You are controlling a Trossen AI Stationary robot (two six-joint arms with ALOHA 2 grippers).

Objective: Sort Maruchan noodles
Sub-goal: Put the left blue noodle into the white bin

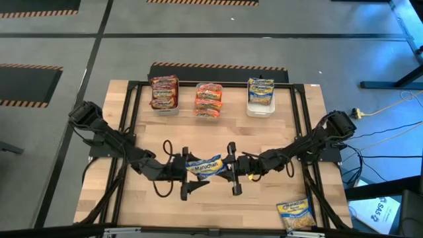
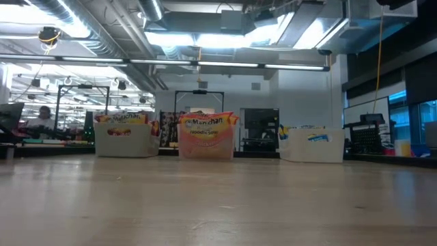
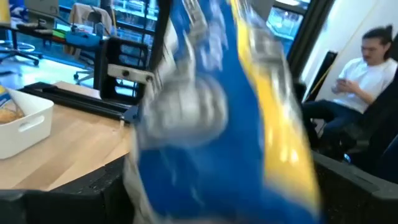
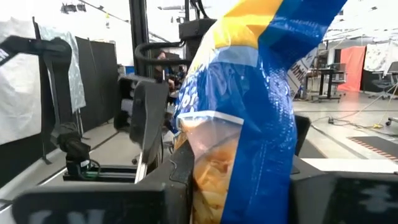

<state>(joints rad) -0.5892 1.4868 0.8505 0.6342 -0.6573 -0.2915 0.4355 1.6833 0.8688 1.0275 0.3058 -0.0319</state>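
A blue-and-yellow Maruchan noodle packet [image 1: 203, 166] hangs above the table's middle between my two grippers. My right gripper [image 1: 228, 168] comes from the table's right and is shut on it. My left gripper [image 1: 188, 173] comes from the left and stands open, with the packet's other end [image 3: 211, 118] close in front of it; whether it touches, I cannot tell. Another blue packet [image 1: 295, 215] lies flat at the near right corner. Both grippers are above what the low view shows. My right gripper pinches the blue packet's end toward the table's right [image 4: 211, 174] between its two fingers [image 4: 177, 168]. The fingers come about level from the table's right. The packet is lifted clear of the table and reaches out past the fingers toward my left gripper, its printed face showing from above.
Three bins stand in a row at the table's far edge: one with dark red packets [image 1: 164, 92], one with pink-orange packets [image 1: 208, 100], one with blue packets [image 1: 260, 96]. A black frame [image 1: 132, 119] runs round the table. A person [image 3: 367, 74] sits beyond the table.
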